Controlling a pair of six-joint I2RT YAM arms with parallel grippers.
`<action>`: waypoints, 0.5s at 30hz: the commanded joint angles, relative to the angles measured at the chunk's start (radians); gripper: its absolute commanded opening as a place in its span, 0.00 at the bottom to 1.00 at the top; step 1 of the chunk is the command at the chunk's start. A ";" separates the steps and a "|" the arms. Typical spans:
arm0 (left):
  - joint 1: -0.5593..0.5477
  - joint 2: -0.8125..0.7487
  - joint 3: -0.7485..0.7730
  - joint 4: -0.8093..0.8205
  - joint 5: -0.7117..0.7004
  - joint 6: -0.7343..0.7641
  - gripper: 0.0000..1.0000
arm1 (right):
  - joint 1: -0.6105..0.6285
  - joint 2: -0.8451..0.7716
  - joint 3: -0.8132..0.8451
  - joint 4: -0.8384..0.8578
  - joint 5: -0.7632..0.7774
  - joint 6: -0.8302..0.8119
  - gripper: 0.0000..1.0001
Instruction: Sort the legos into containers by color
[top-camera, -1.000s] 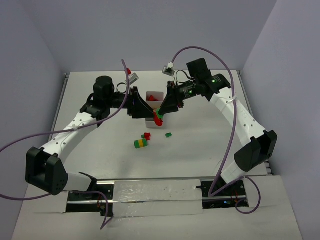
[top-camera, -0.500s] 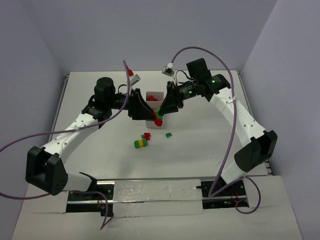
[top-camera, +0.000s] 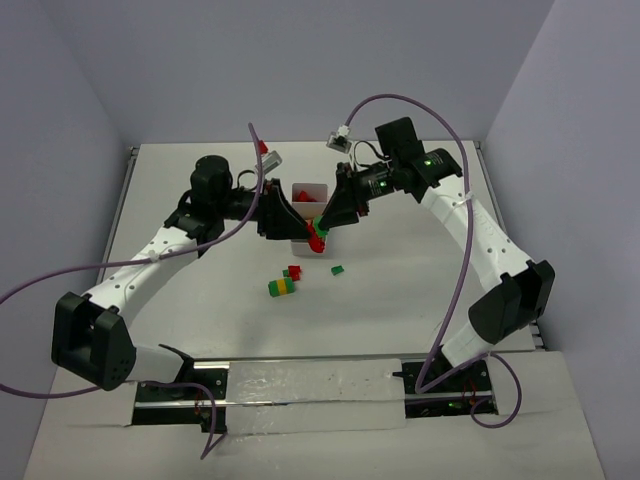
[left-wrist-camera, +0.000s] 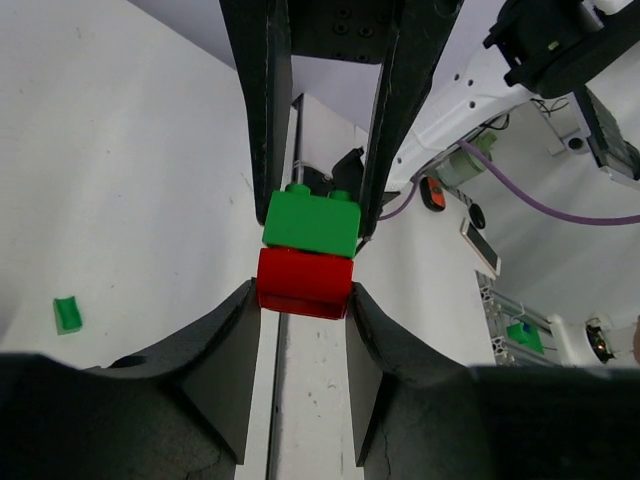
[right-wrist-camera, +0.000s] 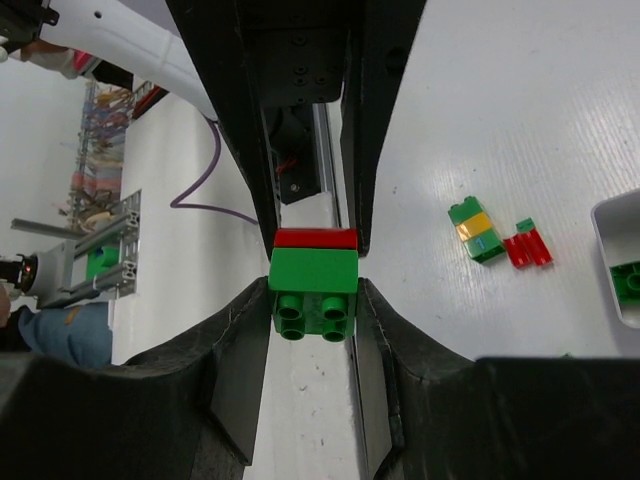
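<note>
A two-colour stack (top-camera: 318, 237) hangs between both grippers above the table, just in front of the white tray (top-camera: 310, 186). My left gripper (left-wrist-camera: 303, 290) is shut on its red brick (left-wrist-camera: 305, 283). My right gripper (right-wrist-camera: 314, 300) is shut on its green brick (right-wrist-camera: 314, 285), facing the left one. The red half (right-wrist-camera: 314, 238) shows behind the green in the right wrist view. The two halves are still joined. The tray holds a red brick (top-camera: 301, 196) and a green brick (right-wrist-camera: 628, 282); the arms hide most of the tray.
On the table in front lie a green-yellow-green stack (top-camera: 283, 287), a red brick (top-camera: 293, 272) and a small green brick (top-camera: 338, 269). The same stack also shows in the right wrist view (right-wrist-camera: 475, 229). A small green brick (left-wrist-camera: 66, 314) shows in the left wrist view.
The left gripper has just closed on the stack; the right gripper has kept its hold at about the same spot. The left arm has shifted slightly towards the right.
</note>
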 joint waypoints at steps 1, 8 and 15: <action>0.057 -0.020 -0.053 -0.124 0.017 0.115 0.00 | -0.117 -0.069 -0.001 0.034 -0.001 0.002 0.00; 0.133 -0.001 -0.036 -0.272 -0.181 0.296 0.00 | -0.236 -0.113 -0.033 0.057 0.062 0.005 0.00; 0.097 0.099 0.130 -0.156 -0.870 0.228 0.00 | -0.244 -0.150 -0.118 0.149 0.386 0.103 0.00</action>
